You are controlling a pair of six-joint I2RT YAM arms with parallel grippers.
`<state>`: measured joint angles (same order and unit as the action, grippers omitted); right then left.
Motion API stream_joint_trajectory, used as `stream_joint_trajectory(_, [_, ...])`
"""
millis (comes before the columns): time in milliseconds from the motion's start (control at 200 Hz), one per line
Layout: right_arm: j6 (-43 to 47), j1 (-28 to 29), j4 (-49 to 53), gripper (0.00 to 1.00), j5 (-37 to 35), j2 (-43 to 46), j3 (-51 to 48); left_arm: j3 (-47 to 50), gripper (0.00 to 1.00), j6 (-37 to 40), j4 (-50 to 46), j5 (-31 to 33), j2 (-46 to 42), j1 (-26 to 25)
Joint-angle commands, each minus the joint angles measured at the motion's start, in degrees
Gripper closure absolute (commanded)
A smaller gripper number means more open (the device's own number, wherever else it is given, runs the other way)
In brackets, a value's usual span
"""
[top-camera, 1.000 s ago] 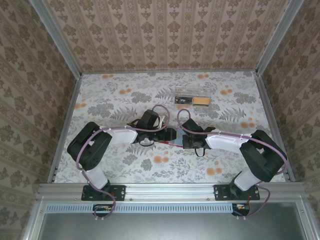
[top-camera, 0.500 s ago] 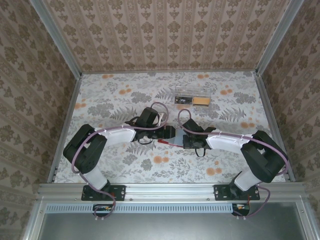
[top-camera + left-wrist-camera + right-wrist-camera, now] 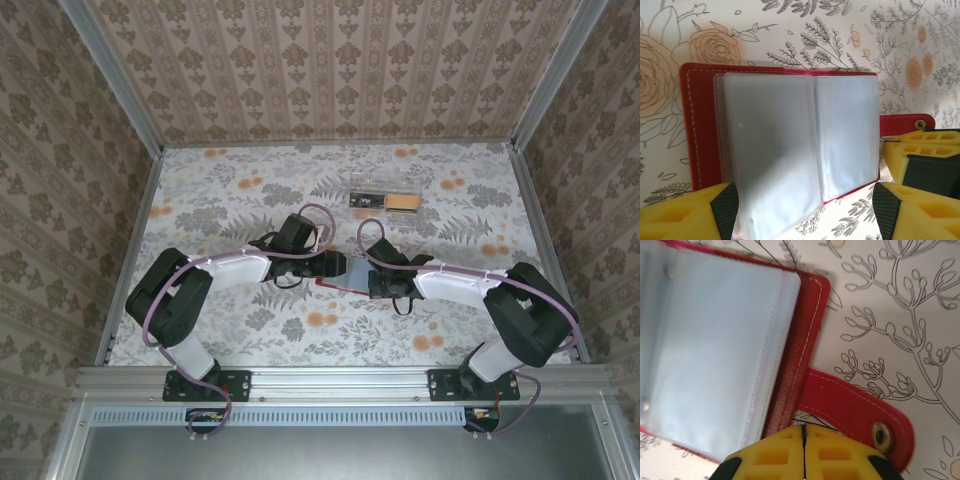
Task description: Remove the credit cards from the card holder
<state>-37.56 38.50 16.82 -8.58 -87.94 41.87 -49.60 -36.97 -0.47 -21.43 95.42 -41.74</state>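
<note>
1. At the near edge of the table [image 3: 230, 200], a metal rail [image 3: 330, 380] carries both arm bases. The left arm [image 3: 180, 295] and the right arm [image 3: 515, 315] bend inward over the flowered cloth, and their tips face each other mid-table.
2. The left pincer [image 3: 805, 212] has its jaws apart. One black pad [image 3: 725, 210] sits by the left side of the card holder [image 3: 702, 125] and the other by its right side, so the near edge lies between them. I cannot tell whether the pads touch it.
3. The card holder lies open and flat on the cloth in the middle of the table, between the two pincers. Its red cover faces down and its grey-blue pockets [image 3: 795, 145] face up. One pocket leaf lifts towards the left wrist camera. I cannot tell whether cards sit inside.
4. The red closing tab [image 3: 850, 410] sticks out from the holder's right side and lies on the cloth, with a metal snap [image 3: 881, 434] near its end.
5. The right pincer [image 3: 804, 450] has its yellow fingers pressed together. Its tip is just where the tab joins the cover; nothing shows between the fingers.
6. Farther back, well apart from the holder, a clear plastic box [image 3: 383, 200] rests on the table. It has dark and tan things inside, too small to make out.
7. Beyond it stands a wall [image 3: 330, 70] papered in a brown pattern.
</note>
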Motion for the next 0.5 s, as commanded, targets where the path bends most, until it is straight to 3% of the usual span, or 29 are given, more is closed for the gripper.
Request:
stream_joint_trajectory(0, [-0.4, -0.3, -0.2, 0.91, 0.4, -1.3, -0.6, -1.6, 0.26, 1.8, -1.9, 1.8, -1.1, 0.3])
stream_joint_trajectory(495, [-0.4, -0.3, 0.3, 0.91, 0.1, -0.3, -0.6, -2.7, 0.27, 1.4, -0.2, -1.4, 3.4, -0.2])
